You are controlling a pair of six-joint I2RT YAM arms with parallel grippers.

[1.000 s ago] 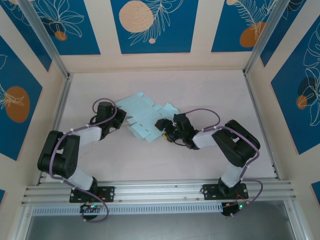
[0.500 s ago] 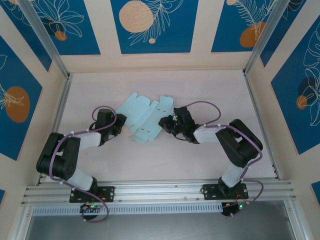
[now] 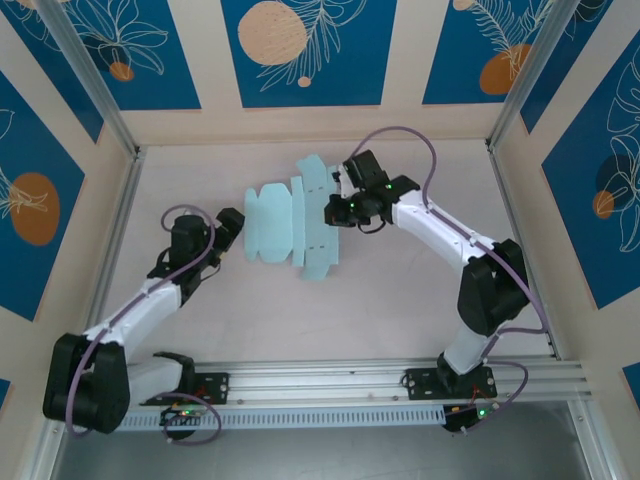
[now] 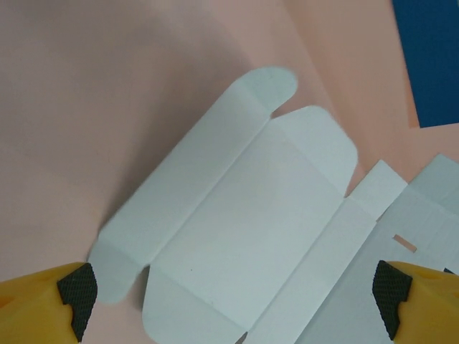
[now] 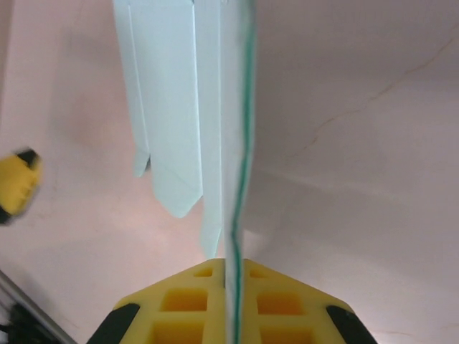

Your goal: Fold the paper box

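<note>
Pinched at one edge by the right gripper (image 5: 231, 283) alone, with the left gripper (image 3: 228, 224) spread wide just beside it, the thin paper box (image 3: 285, 222) may sag, buckle or slip free.

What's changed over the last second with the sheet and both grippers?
The right gripper closed on the right edge of the paper box and lifted that edge up, turning the box. The left gripper let go, opened and drew back leftward. The paper box remains an unfolded sheet.
</note>
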